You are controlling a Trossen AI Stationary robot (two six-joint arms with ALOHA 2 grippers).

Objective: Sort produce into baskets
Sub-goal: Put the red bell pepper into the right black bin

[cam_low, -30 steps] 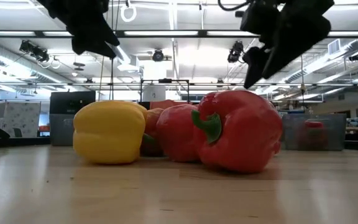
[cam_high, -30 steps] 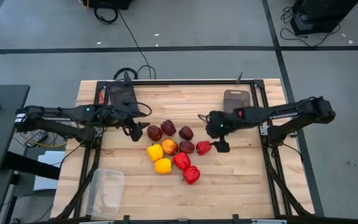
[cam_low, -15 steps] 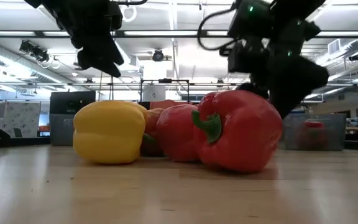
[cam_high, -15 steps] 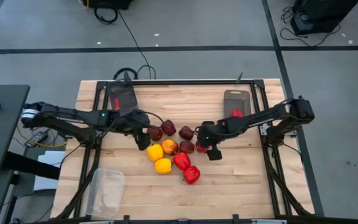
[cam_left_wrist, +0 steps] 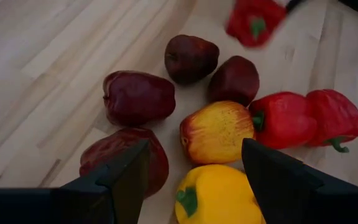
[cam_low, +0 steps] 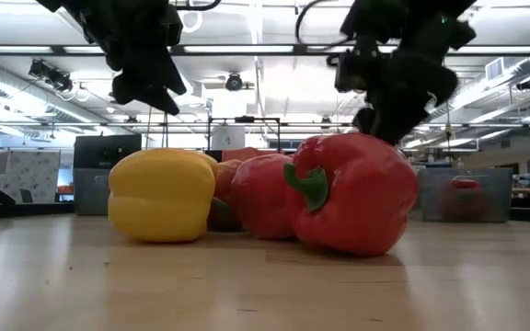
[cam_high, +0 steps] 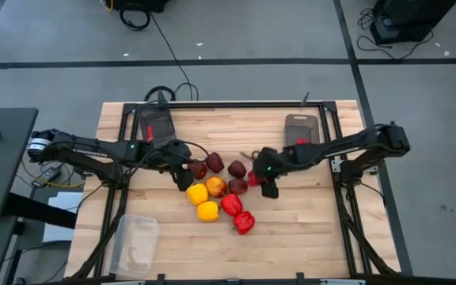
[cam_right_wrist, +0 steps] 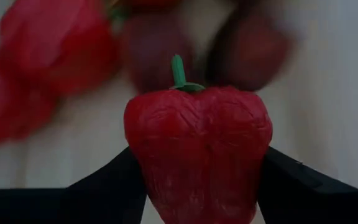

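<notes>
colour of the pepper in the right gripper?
Bright red with a green stem; the pepper shows best in the right wrist view, between the right gripper fingers.

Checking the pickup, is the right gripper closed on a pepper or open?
Shut on it: the right gripper has a red pepper wedged between both fingers.

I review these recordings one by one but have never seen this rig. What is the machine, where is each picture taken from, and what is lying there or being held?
Two dark robot arms work at a wooden table. One camera looks straight down, one sits at table height, and one rides on each wrist. A cluster of red, maroon and yellow peppers lies mid-table. The right gripper grips a red pepper between its fingers. The left gripper hangs open over a yellow pepper. Two dark tubs stand at the far edge, a clear tub at the near left corner.
</notes>
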